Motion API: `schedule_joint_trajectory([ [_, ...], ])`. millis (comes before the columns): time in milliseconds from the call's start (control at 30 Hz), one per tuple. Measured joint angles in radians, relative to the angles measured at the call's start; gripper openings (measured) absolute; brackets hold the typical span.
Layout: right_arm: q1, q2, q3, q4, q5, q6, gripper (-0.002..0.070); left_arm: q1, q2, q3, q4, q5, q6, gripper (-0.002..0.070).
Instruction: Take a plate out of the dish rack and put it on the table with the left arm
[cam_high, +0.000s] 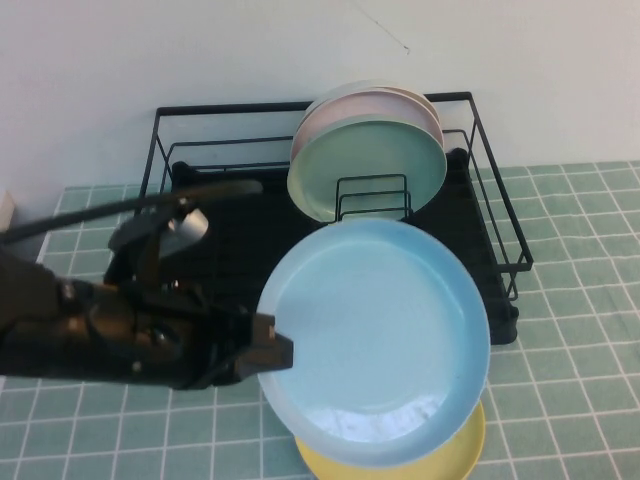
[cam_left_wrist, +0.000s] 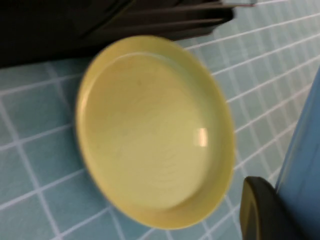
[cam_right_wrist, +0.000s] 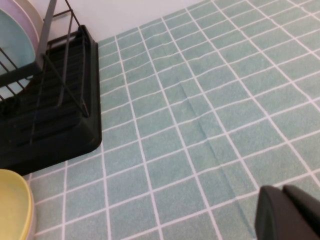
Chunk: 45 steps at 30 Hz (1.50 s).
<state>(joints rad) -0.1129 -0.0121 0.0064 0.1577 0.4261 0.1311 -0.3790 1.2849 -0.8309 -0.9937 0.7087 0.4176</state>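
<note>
My left gripper (cam_high: 272, 348) is shut on the rim of the light sky-blue plate (cam_high: 380, 340) and holds it in the air in front of the black dish rack (cam_high: 230, 215), above a yellow plate (cam_high: 400, 467) on the tiled table (cam_high: 570, 400). In the left wrist view the blue plate's edge (cam_left_wrist: 306, 165) runs beside one black finger (cam_left_wrist: 262, 212), with the yellow plate (cam_left_wrist: 152, 130) below. My right gripper (cam_right_wrist: 295, 212) is out of the high view; its fingers lie together over bare tiles.
A pale mint-green plate (cam_high: 365, 165) and pinkish plates behind it stand upright in the rack's back right. The rack's corner (cam_right_wrist: 60, 125) and the yellow plate's edge (cam_right_wrist: 15, 205) show in the right wrist view.
</note>
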Motion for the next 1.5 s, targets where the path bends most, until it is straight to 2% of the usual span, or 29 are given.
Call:
schedule_joint_trajectory([
  [200,0.000,0.000,0.000,0.000,0.000,0.000,-0.0001,-0.059,0.054,0.114,-0.065,-0.201,0.000,0.0067],
  [367,0.000,0.000,0.000,0.000,0.000,0.000,-0.0001,-0.067,0.150,0.114,-0.159,-0.245,0.039,0.0067],
  [600,0.000,0.000,0.000,0.000,0.000,0.000,-0.0001,-0.068,0.328,0.114,-0.311,-0.228,0.193,0.0074],
  [700,0.000,0.000,0.000,0.000,0.000,0.000,-0.0001,-0.070,0.346,0.114,-0.377,-0.216,0.259,0.0152],
  [867,0.000,0.000,0.000,0.000,0.000,0.000,-0.0001,-0.070,0.347,0.114,-0.441,-0.184,0.299,0.0394],
  [933,0.000,0.000,0.000,0.000,0.000,0.000,-0.0001,-0.070,0.347,0.114,-0.441,-0.167,0.302,0.0432],
  [1033,0.000,0.000,0.000,0.000,0.000,0.000,-0.0001,-0.070,0.347,0.114,-0.424,-0.147,0.302,0.0436],
  [1167,0.000,0.000,0.000,0.000,0.000,0.000,-0.0001,-0.070,0.305,0.114,-0.309,-0.221,0.265,0.0433],
  [1367,0.000,0.000,0.000,0.000,0.000,0.000,-0.0001,-0.035,0.166,0.114,0.097,-0.315,-0.027,0.0422],
  [1433,0.000,0.000,0.000,0.000,0.000,0.000,-0.0001,-0.017,0.105,0.114,0.188,-0.299,-0.062,0.0379],
  [1500,0.000,0.000,0.000,0.000,0.000,0.000,-0.0001,-0.009,0.019,0.114,0.260,-0.270,-0.066,0.0277],
])
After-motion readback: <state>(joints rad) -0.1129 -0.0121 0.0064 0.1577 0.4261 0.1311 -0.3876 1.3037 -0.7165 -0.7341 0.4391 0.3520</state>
